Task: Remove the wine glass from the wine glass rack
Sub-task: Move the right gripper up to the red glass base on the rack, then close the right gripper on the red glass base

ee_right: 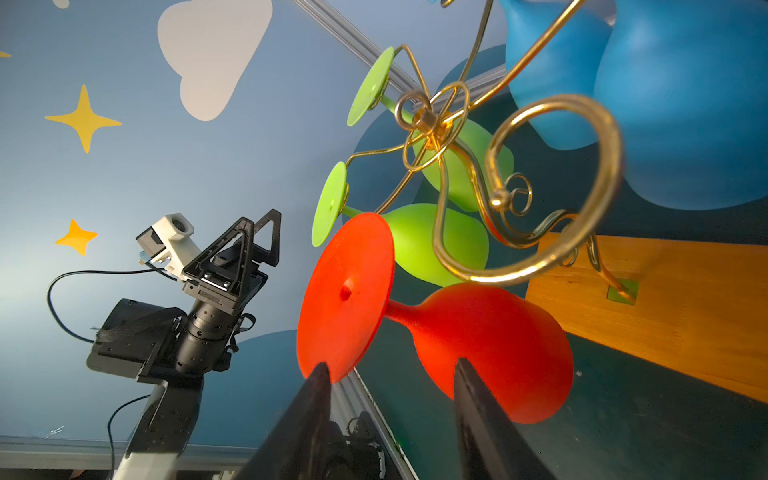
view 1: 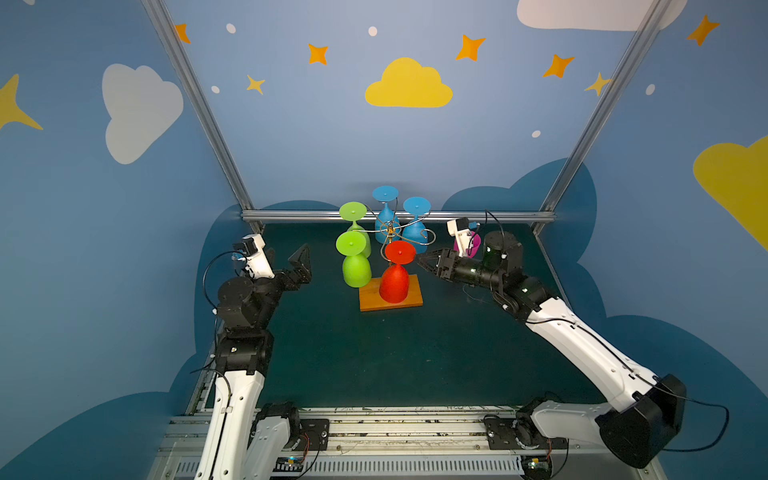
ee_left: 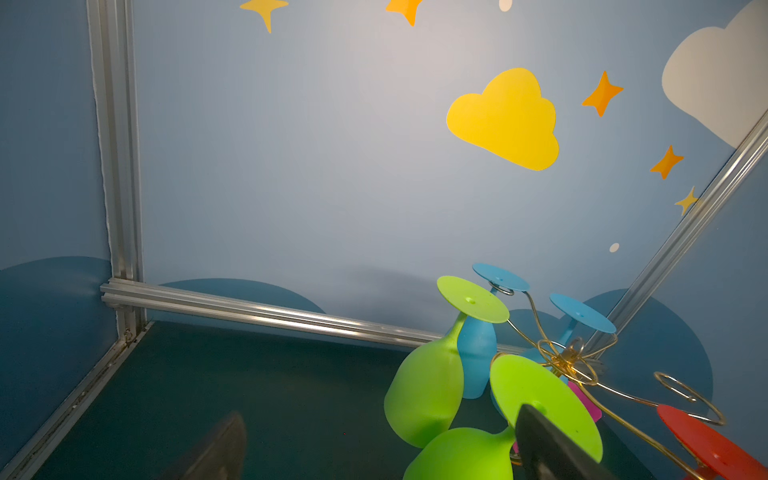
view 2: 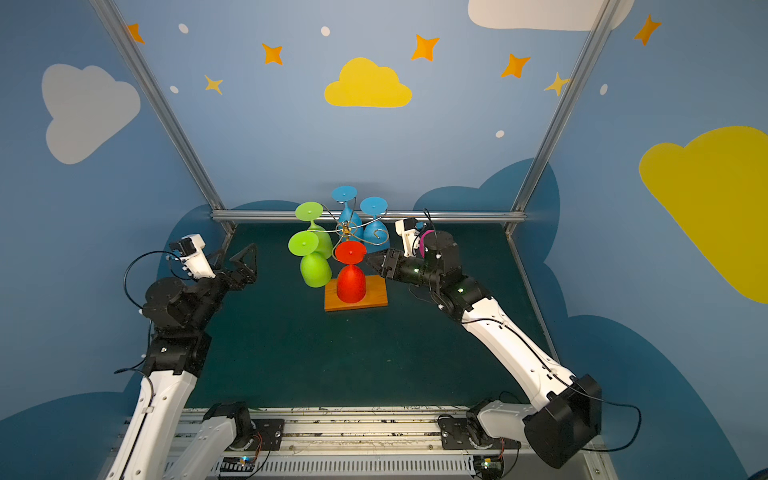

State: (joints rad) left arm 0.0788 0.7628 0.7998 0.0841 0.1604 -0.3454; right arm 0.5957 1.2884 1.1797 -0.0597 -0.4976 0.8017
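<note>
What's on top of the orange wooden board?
The rack's gold stem stands on the wooden base, fixed at a green patch. From above, the red wine glass covers that spot.

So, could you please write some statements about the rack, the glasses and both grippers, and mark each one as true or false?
1. Two green glasses, two blue glasses and one red wine glass hang bowl-down from the wine glass rack. True.
2. The left gripper is shut on a green glass. False: it is open, empty and apart from the rack.
3. The right gripper is open, its tips close to the red wine glass's foot. True.
4. Every spiral arm of the rack carries a glass. False: one spiral arm, on the right gripper's side, is empty.
</note>
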